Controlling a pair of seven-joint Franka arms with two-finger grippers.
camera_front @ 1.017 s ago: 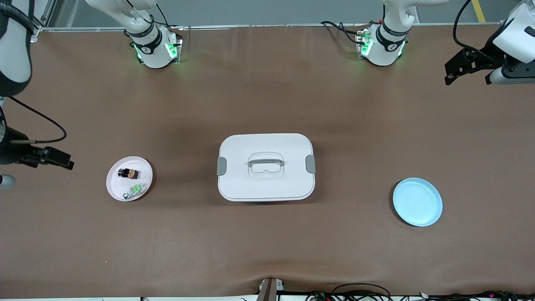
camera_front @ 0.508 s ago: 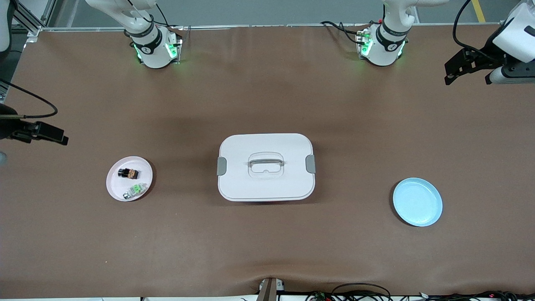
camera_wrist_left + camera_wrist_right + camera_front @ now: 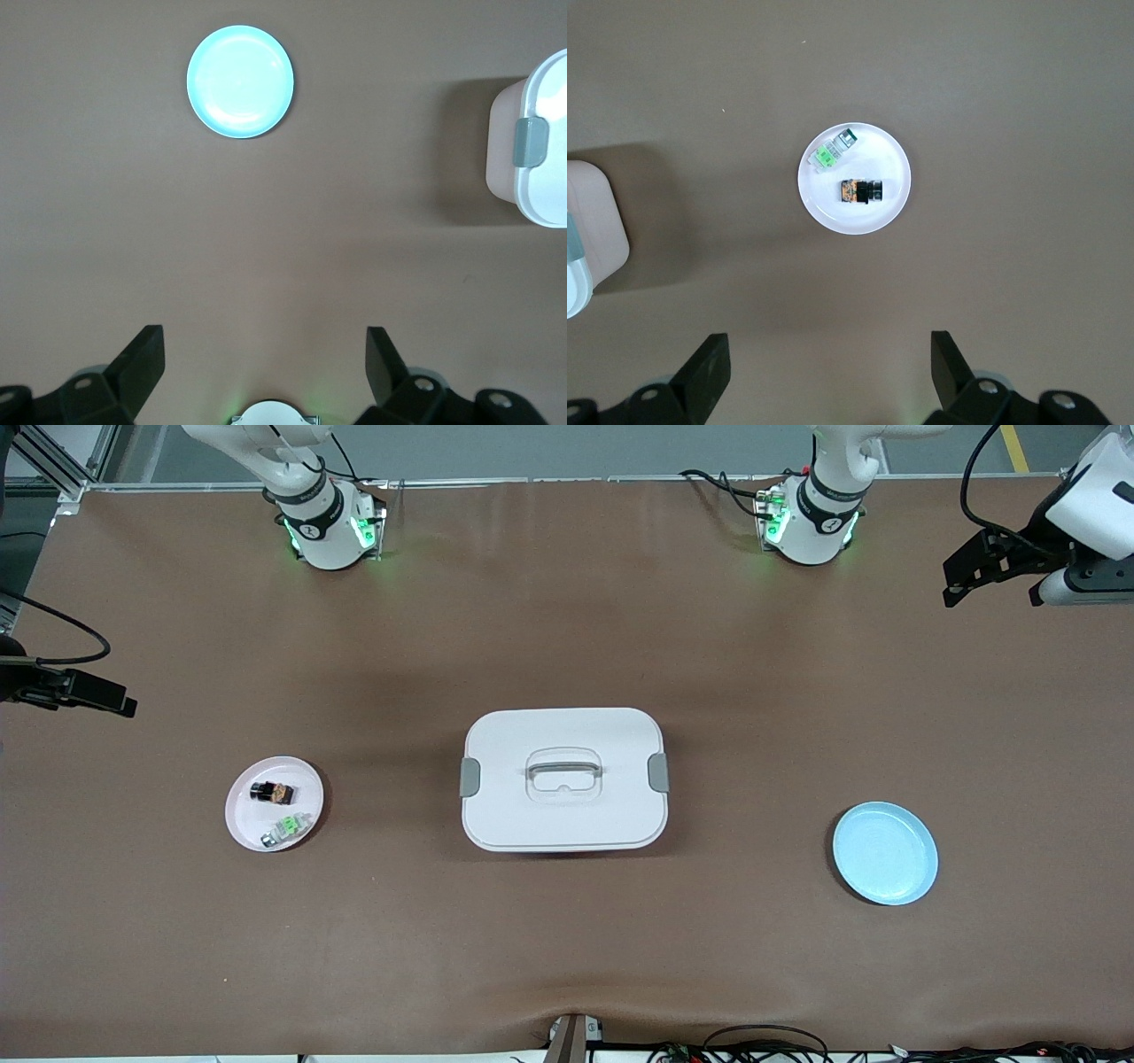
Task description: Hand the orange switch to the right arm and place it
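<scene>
The orange switch (image 3: 273,791) (image 3: 861,189) lies on a small pink plate (image 3: 248,819) (image 3: 877,217) toward the right arm's end of the table, beside a green-and-silver part (image 3: 286,829) (image 3: 833,150). My right gripper (image 3: 830,347) hangs high over the bare table near that plate, open and empty; only a black piece of it (image 3: 84,691) shows at the front view's edge. The left gripper (image 3: 266,341) (image 3: 990,571) waits high over the left arm's end of the table, open and empty.
A white lidded box (image 3: 563,779) (image 3: 532,150) with grey clips and a handle stands mid-table. A light blue plate (image 3: 885,853) (image 3: 240,81) lies toward the left arm's end, nearer to the front camera than the box. Brown mat covers the table.
My right gripper has drawn back toward the robots' side and the table's end. The left arm, plates, box and switch have not moved.
</scene>
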